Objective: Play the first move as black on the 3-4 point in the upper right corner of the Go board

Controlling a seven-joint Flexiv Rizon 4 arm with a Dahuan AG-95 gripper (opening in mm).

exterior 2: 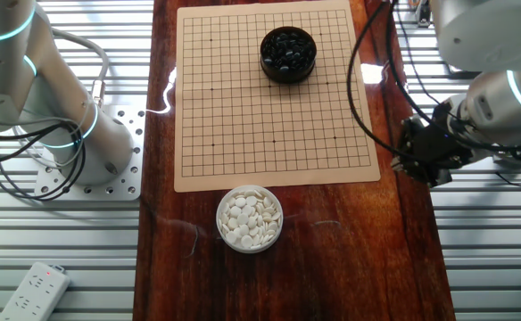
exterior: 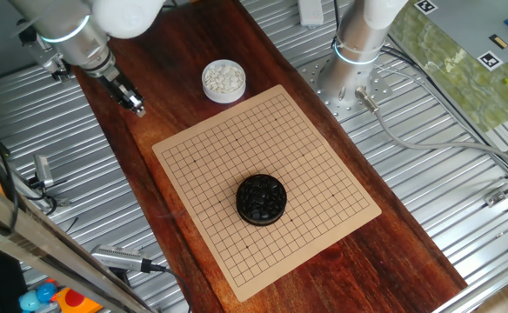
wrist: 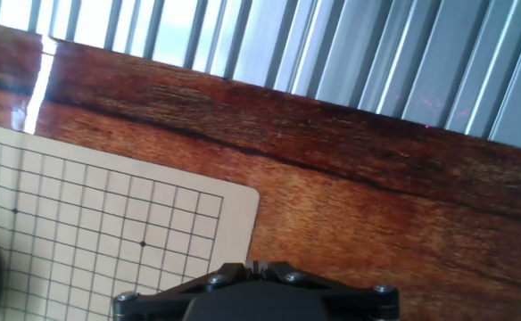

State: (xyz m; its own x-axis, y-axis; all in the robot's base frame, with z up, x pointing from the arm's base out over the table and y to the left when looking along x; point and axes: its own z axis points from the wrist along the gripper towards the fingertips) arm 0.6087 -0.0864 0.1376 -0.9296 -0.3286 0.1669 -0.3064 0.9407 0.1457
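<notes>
No stone lies on the Go board (exterior: 267,187) yet, so the task looks to be at its very start, the fetching of a stone not yet begun; the gripper (exterior: 136,106) hangs over bare wood beside the board's edge, well apart from the bowl of black stones (exterior: 261,199), which stands on the board itself, inside the grid; whether the fingers are spread or pressed together I cannot tell, since the fixed views show them only as a small dark tip and the hand view shows just the black housing (wrist: 260,292), though nothing seems held; the next move, as I judge it, calls for travelling across to that dark bowl, lowering into the heap and pinching out one stone, a fiddly pick given how tiny, rounded and glossy they are; the board is a thin matte tan sheet with rounded corners and fine black lines; the table (exterior: 384,252) is polished reddish wood with strong grain and glare; the white stones (exterior 2: 250,218) fill a pale round bowl off the board, near its edge.
</notes>
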